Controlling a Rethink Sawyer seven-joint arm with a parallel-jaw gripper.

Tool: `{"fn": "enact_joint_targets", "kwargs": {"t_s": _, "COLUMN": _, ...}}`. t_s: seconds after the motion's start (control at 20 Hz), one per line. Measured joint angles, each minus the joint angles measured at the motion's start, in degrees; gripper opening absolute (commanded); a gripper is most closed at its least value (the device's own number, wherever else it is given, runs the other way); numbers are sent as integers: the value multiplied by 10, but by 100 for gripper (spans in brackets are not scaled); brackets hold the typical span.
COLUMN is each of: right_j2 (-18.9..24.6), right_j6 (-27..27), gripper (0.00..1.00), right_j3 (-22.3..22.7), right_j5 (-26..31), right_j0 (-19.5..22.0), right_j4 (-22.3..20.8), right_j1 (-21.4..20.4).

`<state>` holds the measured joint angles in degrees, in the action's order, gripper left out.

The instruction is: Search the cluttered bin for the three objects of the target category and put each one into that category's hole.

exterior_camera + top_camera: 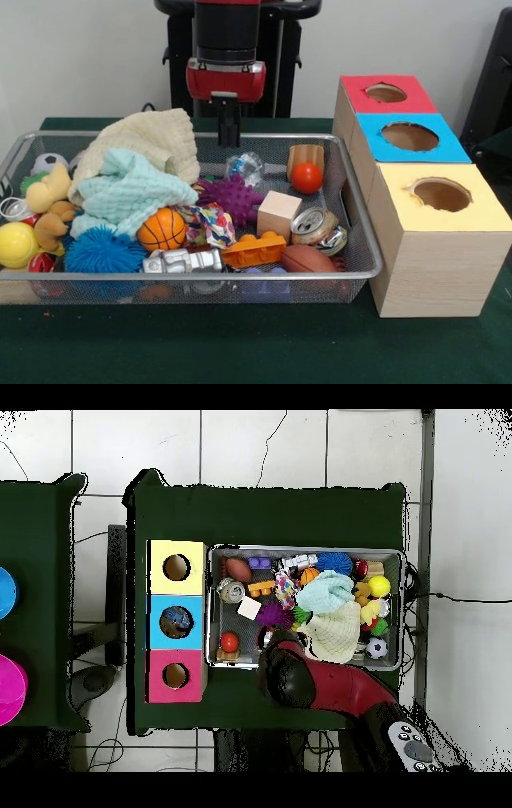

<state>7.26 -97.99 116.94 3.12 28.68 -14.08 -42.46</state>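
Note:
A wire mesh bin (360, 240) holds mixed clutter: an orange basketball (162, 230), a purple spiky ball (230, 198), a blue spiky ball (102, 250), a red ball (306, 178), a brown football (307, 258), a wooden cube (279, 212), a crushed can (318, 227) and an orange brick (254, 250). Right of the bin stand a red box (387, 94), a blue box (410, 137) and a yellow box (442, 194), each with a round hole. My gripper (229, 134) hangs shut over the bin's back rim, holding nothing. In the overhead view the arm (330, 684) hides it.
A cream cloth (156, 136) and a mint cloth (128, 192) pile up on the left and cover things beneath. A plush toy (50, 210), a yellow ball (16, 244) and a soccer ball (50, 162) crowd the left end. Something dark lies inside the blue box's hole (176, 620).

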Motion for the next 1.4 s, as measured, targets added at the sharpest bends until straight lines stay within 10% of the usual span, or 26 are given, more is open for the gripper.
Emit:
{"fn": "enact_joint_targets", "kwargs": {"t_s": 0.6, "right_j2": -6, "right_j6": 0, "gripper": 0, "right_j3": 0, "right_j5": 11, "right_j0": -22, "right_j4": 31, "right_j1": 1}}
{"fn": "enact_joint_targets", "kwargs": {"t_s": 0.65, "right_j2": -10, "right_j6": 0, "gripper": 100, "right_j3": 0, "right_j5": 11, "right_j0": -28, "right_j4": 35, "right_j1": 5}}
{"fn": "enact_joint_targets", "kwargs": {"t_s": 1.4, "right_j2": -54, "right_j6": 0, "gripper": 100, "right_j3": 0, "right_j5": 11, "right_j0": -52, "right_j4": 62, "right_j1": 53}}
